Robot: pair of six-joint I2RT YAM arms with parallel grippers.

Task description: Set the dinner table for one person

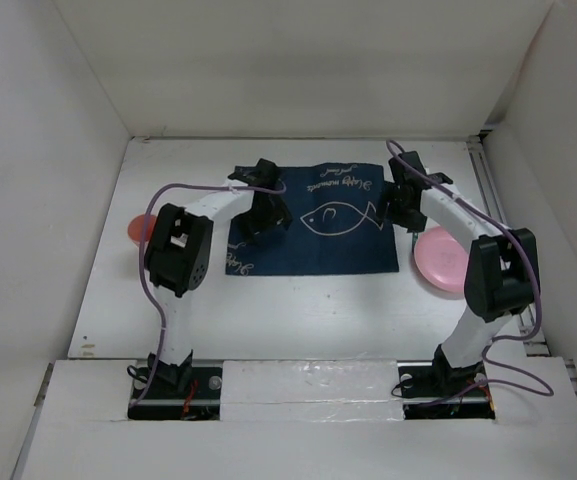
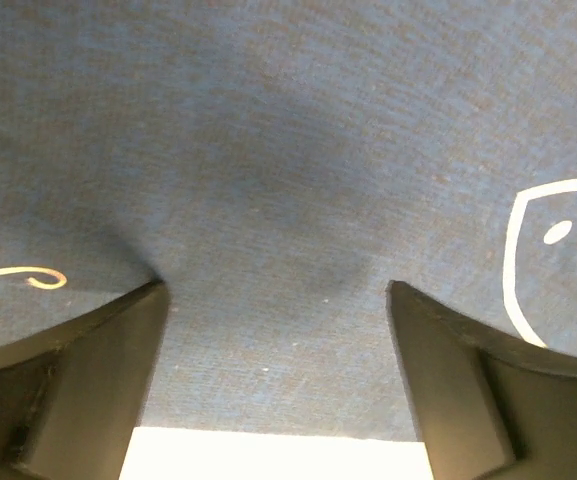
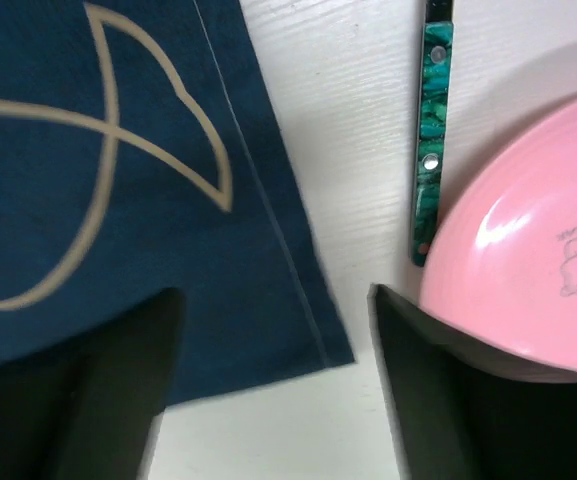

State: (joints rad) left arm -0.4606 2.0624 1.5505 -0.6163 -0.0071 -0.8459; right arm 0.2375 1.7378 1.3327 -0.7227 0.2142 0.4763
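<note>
Green utensil handle (image 3: 431, 150), head off-frame.

A navy placemat (image 3: 118, 200) corner is seen on the dinner table (image 3: 348, 150); a green handle (image 3: 431, 130) is laid between it and a pink plate (image 3: 528, 270); the right gripper (image 3: 273, 300) is held spread.

- The top view is bright and even. The light seems to come from above, and the white table (image 1: 298, 300) and panels (image 1: 298, 70) show no strong glare.
- Shadows on the table are soft and faint.
- The left wrist view is dim. The placemat (image 2: 288, 150) fills it, with a soft dark shadow in the middle.
- At the bottom edge of this view, a strip of table is overexposed to plain white.
- The weave of the cloth is quite sharp, but the left fingers (image 2: 68, 390) are dark and blurred.
- In the right wrist view, the plate (image 3: 528, 260) carries a small white glare spot.
- The right fingers (image 3: 68, 400) are black, out of focus and without detail.
</note>
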